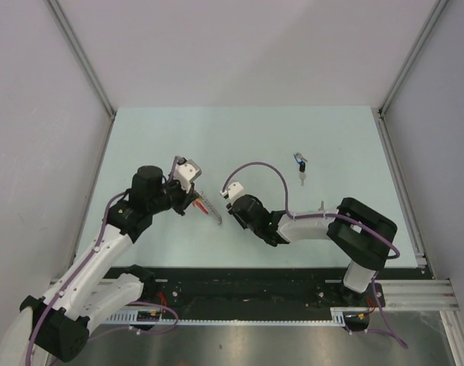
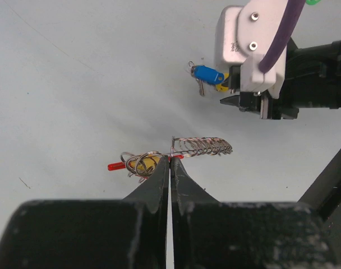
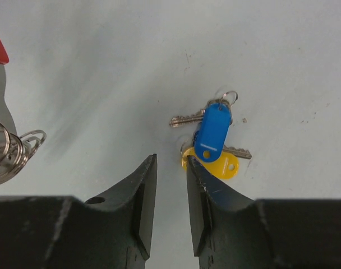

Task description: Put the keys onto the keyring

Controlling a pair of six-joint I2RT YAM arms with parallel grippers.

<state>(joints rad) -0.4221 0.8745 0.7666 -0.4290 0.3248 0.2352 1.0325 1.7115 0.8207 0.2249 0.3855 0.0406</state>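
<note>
Left gripper, pinched tight on the keyring at mid-wire, sits near the right gripper, jaws narrowly apart and empty, with blue- and yellow-headed keys on the table just beside one finger.

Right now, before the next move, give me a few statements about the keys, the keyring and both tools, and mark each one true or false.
1. The left tool is shut on the keyring. True.
2. The right tool holds a key. False: its jaws stand apart with nothing between them, and the keys lie on the table ahead of it.
3. The blue tag overlaps the yellow tag. True.
4. In the top view, the keys lie left of the keyring. False: they lie to its right.
</note>
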